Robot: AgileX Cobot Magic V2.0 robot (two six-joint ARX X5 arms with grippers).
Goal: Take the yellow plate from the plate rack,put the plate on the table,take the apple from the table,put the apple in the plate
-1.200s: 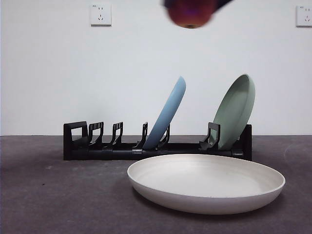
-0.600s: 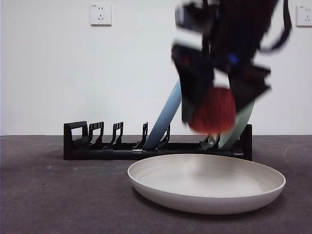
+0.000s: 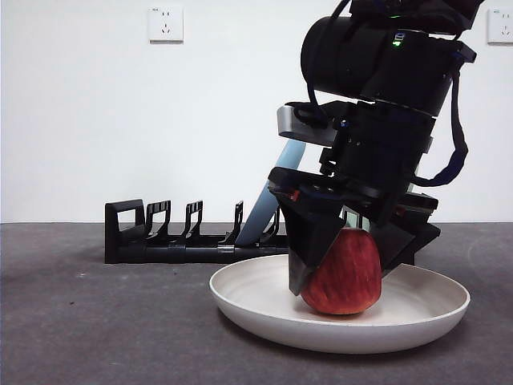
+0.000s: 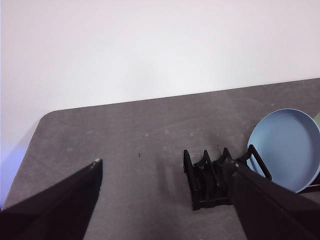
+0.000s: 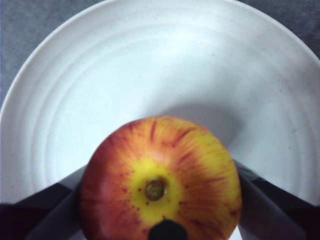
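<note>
The yellow plate [image 3: 256, 298] lies flat on the table [image 3: 96, 321] in front of the plate rack [image 3: 176, 241]. My right gripper [image 3: 343, 269] has come down from above and is shut on the red apple [image 3: 345, 282], one jaw on each side. The apple sits low inside the plate, at or just above its floor. The right wrist view shows the apple [image 5: 160, 180] stem end up between the jaws, over the plate [image 5: 150, 65]. My left gripper [image 4: 164, 162] is open and empty, high above the rack's handle end [image 4: 207, 182].
A light blue plate [image 3: 276, 200] leans in the rack and also shows in the left wrist view [image 4: 287, 147]. The right arm hides the pale green plate in the front view. Two wall sockets [image 3: 165, 24] are on the white wall behind.
The right arm has come down from the top of the front view with the apple and lowered it into the yellow plate. Plate and rack have not moved.
</note>
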